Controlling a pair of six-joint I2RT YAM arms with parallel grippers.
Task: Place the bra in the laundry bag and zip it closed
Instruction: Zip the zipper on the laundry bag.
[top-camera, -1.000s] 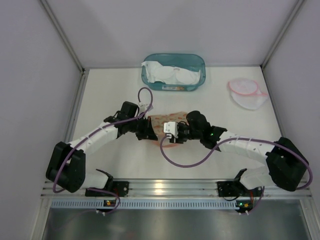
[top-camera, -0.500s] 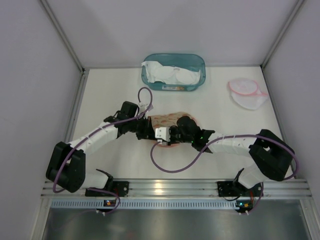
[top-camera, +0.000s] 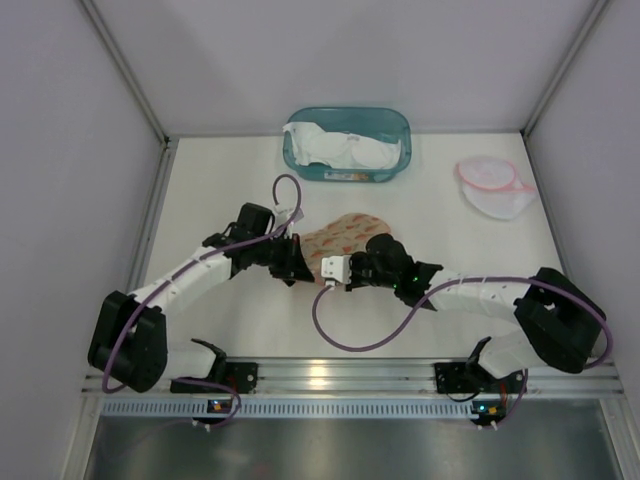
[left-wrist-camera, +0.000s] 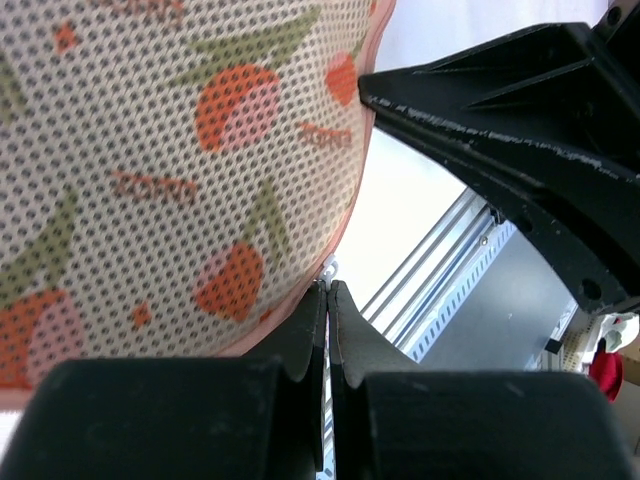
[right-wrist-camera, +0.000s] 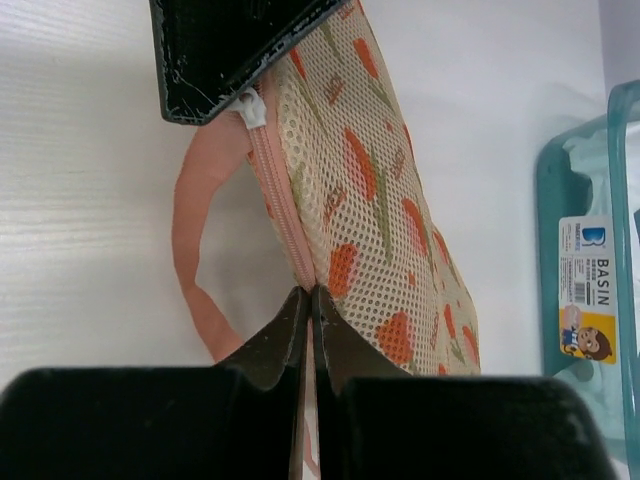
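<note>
The right gripper has just snapped shut from half open, and its jaws now pinch the pink trim of the laundry bag right beside the zipper. The left gripper stays clamped on the same edge, farther along near the white zipper pull. With both ends pinned, the bag stays held up off the table and shows its printed mesh. That grip looks like preparation for pulling the mouth open. The bra lies in the teal basin at the far edge, not yet loaded.
</note>
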